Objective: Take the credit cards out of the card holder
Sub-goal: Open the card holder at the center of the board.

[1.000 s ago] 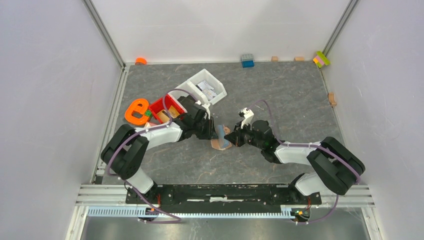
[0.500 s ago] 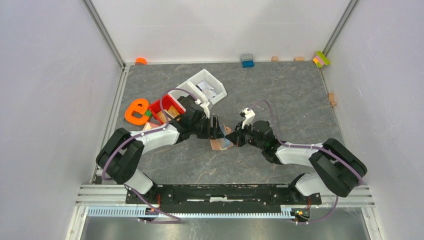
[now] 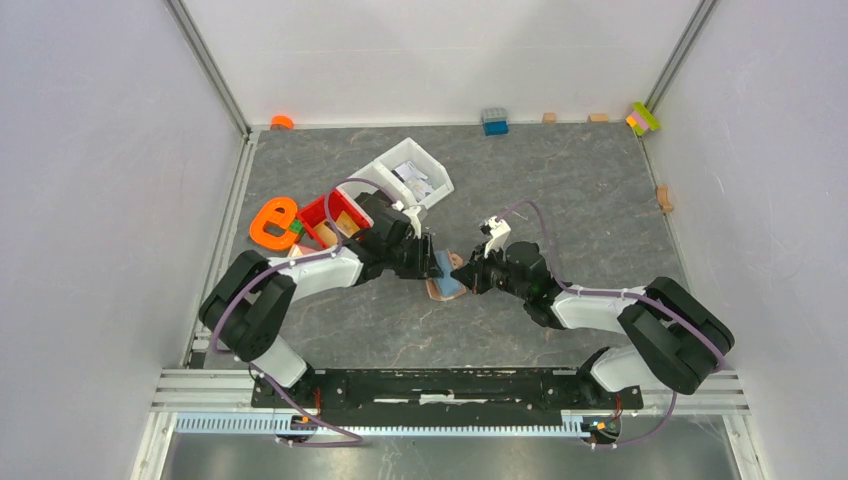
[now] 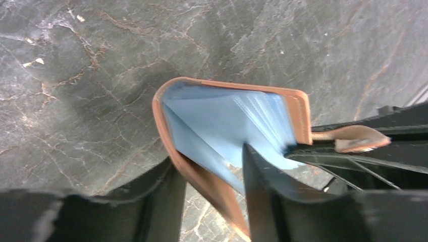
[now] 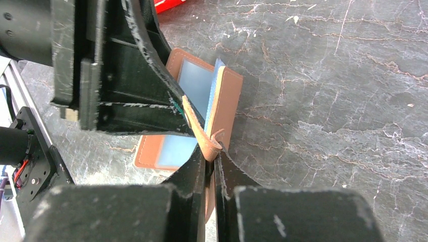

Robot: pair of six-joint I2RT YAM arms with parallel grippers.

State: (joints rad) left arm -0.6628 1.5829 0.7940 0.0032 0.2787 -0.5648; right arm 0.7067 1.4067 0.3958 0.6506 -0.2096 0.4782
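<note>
The card holder (image 3: pixel 445 283) lies opened on the counter (image 3: pixel 580 190) near its centre, between the two claws. Both flaps are raised.

The left claw (image 4: pixel 208 155) approaches from 9 o'clock of the holder. Its fingers stand apart and straddle one brown flap, one finger outside the cover and the other against the pale blue interior. Whether they press the flap cannot be determined.

The right claw (image 5: pixel 211 154) approaches from 3 o'clock. Its fingers are closed on the closing tab (image 5: pixel 202 132), holding a raised flap.

The credit cards (image 4: pixel 222 118) show as pale blue faces inside the holder.

A red bin (image 3: pixel 335 212) stands at 10 o'clock of the holder.
</note>
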